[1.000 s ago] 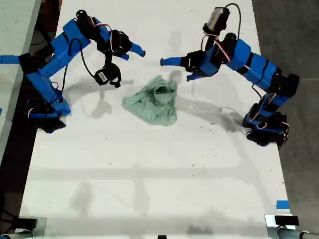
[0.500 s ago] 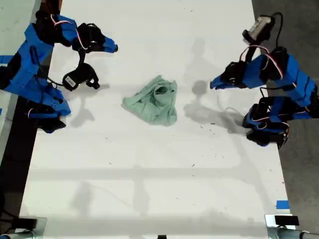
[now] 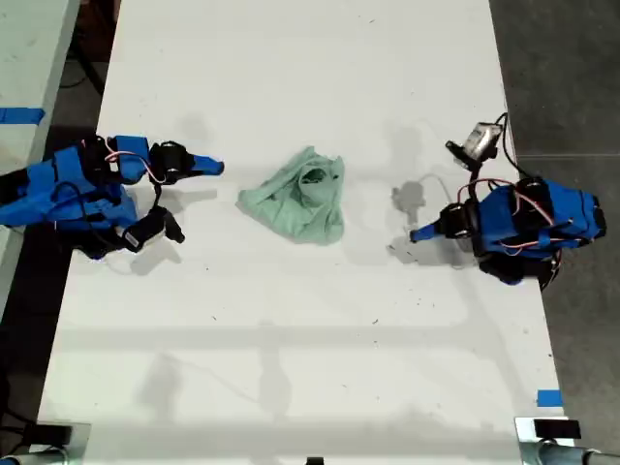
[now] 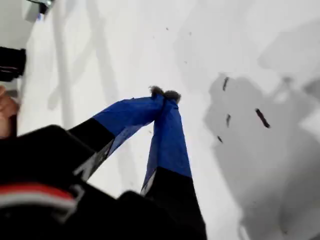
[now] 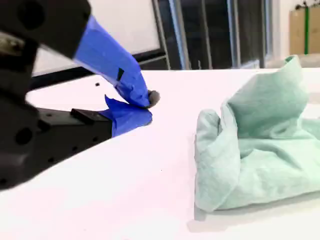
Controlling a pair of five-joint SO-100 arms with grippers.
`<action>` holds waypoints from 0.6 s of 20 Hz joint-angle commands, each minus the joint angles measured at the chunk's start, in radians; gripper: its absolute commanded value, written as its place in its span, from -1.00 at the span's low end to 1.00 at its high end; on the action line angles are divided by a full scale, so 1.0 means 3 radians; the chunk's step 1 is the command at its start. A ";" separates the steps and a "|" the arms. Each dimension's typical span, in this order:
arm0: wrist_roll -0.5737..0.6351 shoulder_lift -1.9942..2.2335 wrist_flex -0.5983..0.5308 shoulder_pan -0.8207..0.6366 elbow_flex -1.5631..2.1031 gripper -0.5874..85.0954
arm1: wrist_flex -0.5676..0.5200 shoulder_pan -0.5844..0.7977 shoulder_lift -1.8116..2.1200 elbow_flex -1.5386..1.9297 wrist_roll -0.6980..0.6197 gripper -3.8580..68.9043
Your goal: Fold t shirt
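Two risks I see from here, both coming from the state of the t shirt (image 3: pixel 295 201). It sits in a crumpled heap near the middle of the table (image 3: pixel 291 368), bunched and standing up in wrinkles, not laid flat.

- Blind pinch: with the layers stacked like that, a claw coming down on the heap would likely take several plies at once. The fold would then drag the whole lump instead of turning one edge over.
- Sliding: the cloth looks light and the tabletop smooth, so a low sideways approach could shove it along rather than get under it (a steeper entry seems safer).

Claws, exterior view:
- My first gripper (image 3: pixel 417 234) is at about 4 o'clock from the shirt and well apart from it. Jaws are pressed tip to tip with nothing between them, which its wrist view confirms (image 4: pixel 164 95).
- My second gripper (image 3: pixel 215 168) is at about 9 o'clock from the shirt, near it but not touching. It is low over the table, tips together and empty (image 5: pixel 146 102).
- Both need to open before any grasp. Neither is lined up on a hem.

Hard to make out:
- Sleeves, collar and hem can't be told apart in the heap, and the underside is hidden.
- The second wrist view cuts off the shirt (image 5: pixel 255 160) at the frame edge.
- The first wrist view doesn't show the shirt at all, only table, shadow and dark specks (image 4: pixel 261 118).
- A pinkish shape (image 4: pixel 5 112) at that frame's edge is cut off. I can't tell what it is.
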 commanded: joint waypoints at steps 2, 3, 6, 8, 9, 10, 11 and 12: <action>-0.0092 0.0337 -0.0082 -0.0291 0.0511 -0.99 | -0.0087 0.0926 0.0107 0.0757 -0.0578 -0.91; -0.0077 0.0603 0.0194 -0.0373 0.0511 -0.99 | -0.0072 0.1227 0.0072 0.0757 -0.1212 -0.93; -0.0118 0.0675 0.0501 -0.0634 0.0511 -0.99 | -0.0031 0.1186 0.0092 0.0736 -0.1064 -0.94; -0.0266 0.0675 0.0573 -0.0624 0.0511 -0.99 | -0.0031 0.1125 0.0092 0.0736 -0.0972 -0.94; -0.0332 0.0675 0.0598 -0.0639 0.0511 -0.99 | -0.0031 0.1140 0.0092 0.0736 -0.0982 -0.94; -0.0358 0.0675 0.0614 -0.0654 0.0511 -0.99 | -0.0031 0.1140 0.0087 0.0736 -0.0997 -0.94; -0.0358 0.0675 0.0619 -0.0660 0.0511 -0.99 | -0.0031 0.1140 0.0087 0.0736 -0.1023 -0.94; -0.0358 0.0675 0.0619 -0.0665 0.0511 -0.99 | -0.0031 0.1115 0.0087 0.0736 -0.1053 -0.94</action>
